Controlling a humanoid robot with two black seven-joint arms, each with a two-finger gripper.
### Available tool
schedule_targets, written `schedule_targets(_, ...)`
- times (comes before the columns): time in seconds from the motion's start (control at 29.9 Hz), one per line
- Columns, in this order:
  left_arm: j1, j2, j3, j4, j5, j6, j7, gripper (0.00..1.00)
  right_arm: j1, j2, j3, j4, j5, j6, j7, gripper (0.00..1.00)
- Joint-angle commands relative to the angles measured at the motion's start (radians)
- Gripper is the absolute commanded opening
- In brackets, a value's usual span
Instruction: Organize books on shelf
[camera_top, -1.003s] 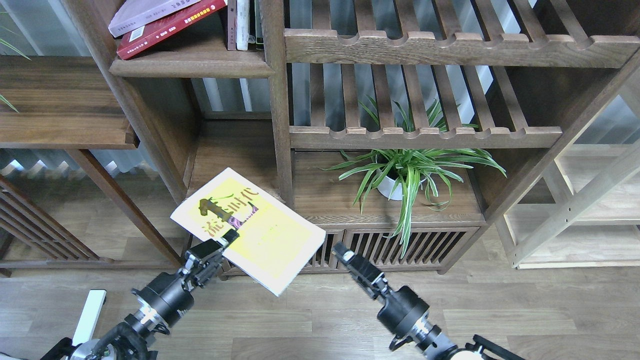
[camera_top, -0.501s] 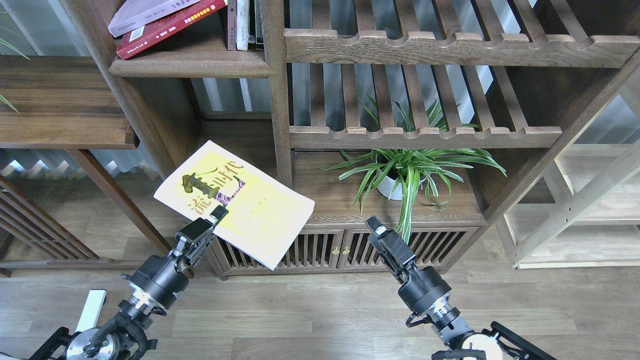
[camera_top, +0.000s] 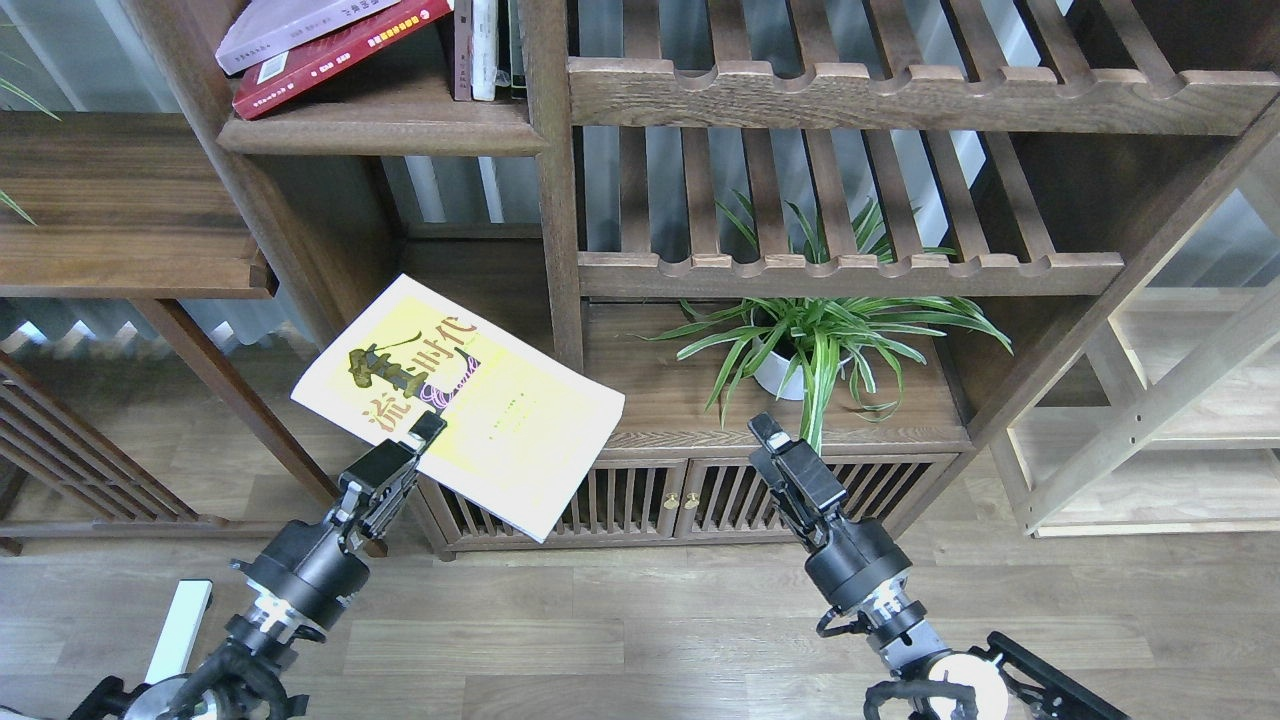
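A dark-brown bookcase post (camera_top: 560, 200) stands just right of the yellow-green book (camera_top: 480, 415), and a potted spider plant (camera_top: 815, 345) spreads its striped leaves in the compartment to the right, under a slatted rack (camera_top: 850, 272) with a scalloped front rail. Below sits a low cabinet (camera_top: 680, 495) with slatted doors and small brass knobs.

The shelf (camera_top: 385, 130) is a solid flat board with a thick rounded front edge, high at far left. On it a white-lavender book (camera_top: 285, 25) lies tilted on a dark red book (camera_top: 330, 65), leaning toward thin upright books (camera_top: 487, 50) at the right end.

The yellow-green book is a flat glossy paperback, held tilted in the air below the shelf, in front of the open compartment. The left gripper (camera_top: 425, 428) is clamped on its near edge. The right gripper (camera_top: 770, 432) holds nothing; I cannot tell whether its fingers meet.

Compared with half a second ago, the book sits slightly farther left and higher, and the right gripper has shifted right and a little higher, nearer the plant.
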Motion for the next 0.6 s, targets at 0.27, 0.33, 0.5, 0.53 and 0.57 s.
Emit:
schedule_targets(0.27, 0.082, -0.099, -0.293, -0.244, 0.377, 0.000, 0.008, 0.00, 0.015, 0.010, 0.025, -0.049, 0.005, 0.000, 0.002, 0.87)
schedule_targets(0.33, 0.113, -0.099, -0.321, -0.302, 0.404, 0.000, 0.027, 0.00, 0.021, 0.010, 0.031, -0.061, 0.006, 0.000, 0.002, 0.87)
schedule_targets(0.5, 0.164, -0.099, -0.388, -0.379, 0.427, 0.000, 0.133, 0.00, 0.029, 0.013, 0.048, -0.113, 0.008, 0.000, 0.003, 0.96)
schedule_targets(0.53, 0.162, -0.099, -0.404, -0.381, 0.427, 0.000, 0.149, 0.00, 0.029, 0.013, 0.052, -0.121, 0.006, 0.000, 0.003, 0.98)
schedule_targets(0.57, 0.161, -0.099, -0.421, -0.381, 0.427, 0.000, 0.164, 0.00, 0.029, 0.015, 0.054, -0.130, 0.008, 0.000, 0.003, 0.99)
